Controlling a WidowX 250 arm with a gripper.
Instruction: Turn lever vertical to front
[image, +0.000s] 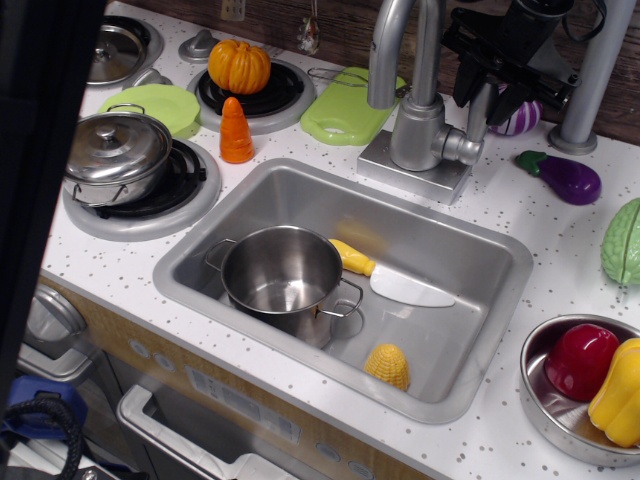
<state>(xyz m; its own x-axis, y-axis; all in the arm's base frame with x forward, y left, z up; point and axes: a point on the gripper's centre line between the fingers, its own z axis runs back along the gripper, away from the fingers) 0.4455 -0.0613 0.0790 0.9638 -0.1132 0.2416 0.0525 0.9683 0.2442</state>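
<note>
The lever (476, 122) is a short silver-grey stub on the right side of the faucet's thick grey column (418, 130). It points upward, leaning slightly right. My black gripper (481, 103) comes down from the top right. Its two fingers stand on either side of the lever's upper end, with a small gap showing on each side. The jaws look open around the lever. The curved faucet spout (385, 50) rises to the left of the column.
A grey pole (592, 80) stands right of the gripper, with a purple-white vegetable (520, 118) and an eggplant (566, 176) nearby. The sink (200, 235) holds a steel pot (283, 275), a knife (400, 286) and a corn piece (388, 366). A green board (345, 115) lies left of the faucet.
</note>
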